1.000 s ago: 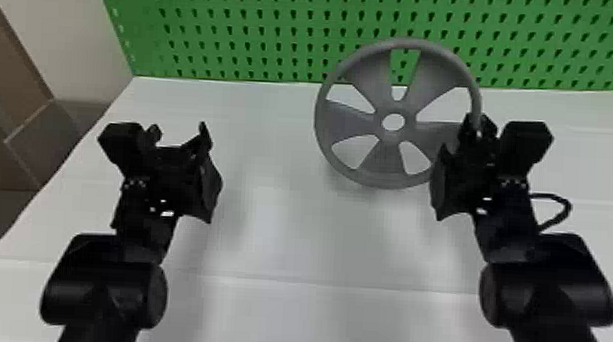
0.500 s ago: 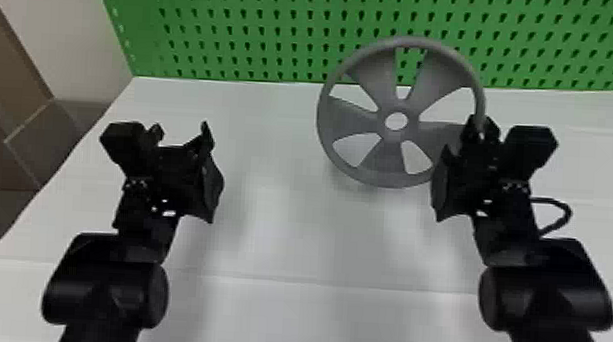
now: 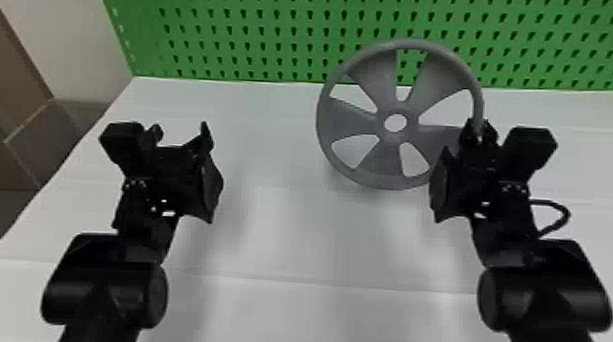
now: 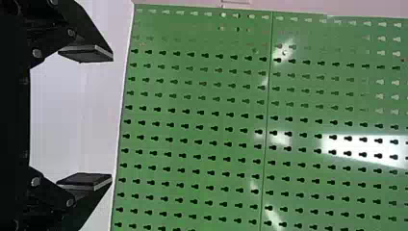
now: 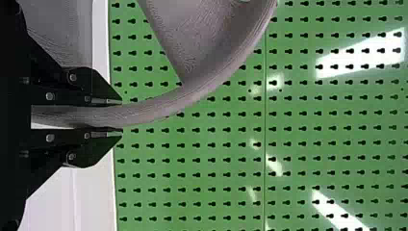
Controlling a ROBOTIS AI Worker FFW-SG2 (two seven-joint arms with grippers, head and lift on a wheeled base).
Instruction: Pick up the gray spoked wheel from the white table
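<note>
I find the wheel point(image 3: 376, 164) raised over the white table point(image 3: 283, 312), its rim held between the nearly closed fingers of my right gripper point(image 3: 478, 131), its open face tilted up toward my head camera and its hub axis pointing that way. It is round and gray, with five broad spokes and finely ridged surfaces (noted at the wrist view). The table covering is creased, a green pegboard point(image 3: 277, 36) stands behind, and my left gripper point(image 3: 179, 135) hangs wide open, empty.
</note>
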